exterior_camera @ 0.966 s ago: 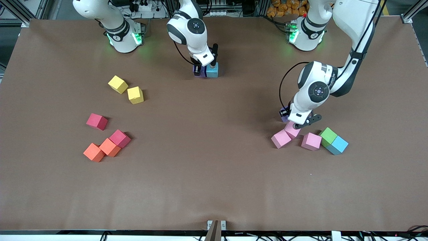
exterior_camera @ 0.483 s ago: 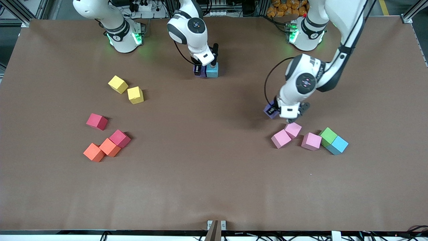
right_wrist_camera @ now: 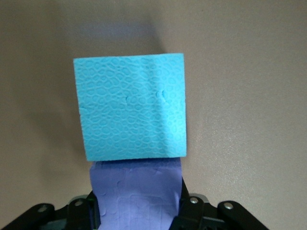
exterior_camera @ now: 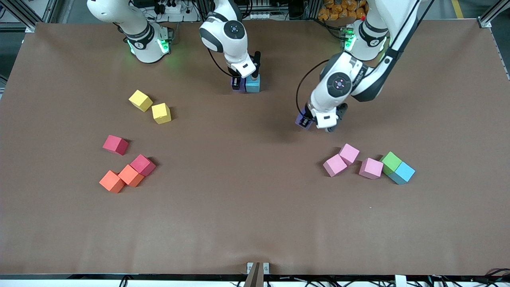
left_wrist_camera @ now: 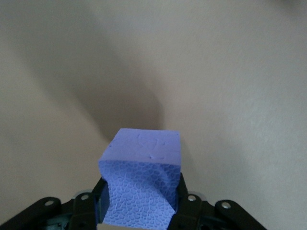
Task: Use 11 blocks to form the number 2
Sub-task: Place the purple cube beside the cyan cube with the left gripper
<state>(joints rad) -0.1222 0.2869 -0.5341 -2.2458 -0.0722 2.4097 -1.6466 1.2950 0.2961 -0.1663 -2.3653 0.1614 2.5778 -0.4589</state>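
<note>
Your start of the number 2 sits at twelve o'clock on the desk (exterior_camera: 255, 223): a sky-blue block (exterior_camera: 253, 83) touching a purple block (exterior_camera: 239, 86), and your right end effector (exterior_camera: 244, 78) is clamped on that purple one down on the surface. Your left end effector (exterior_camera: 318, 121) grips a second purple block (exterior_camera: 303, 120) in the air over bare desk around two o'clock. Loose cubes: three pink blocks (exterior_camera: 348, 159), a green block (exterior_camera: 391, 162) and another sky-blue cube (exterior_camera: 403, 172) at four o'clock; two yellow blocks (exterior_camera: 150, 107) at ten; crimson blocks (exterior_camera: 128, 154) and orange blocks (exterior_camera: 120, 179) at eight.
</note>
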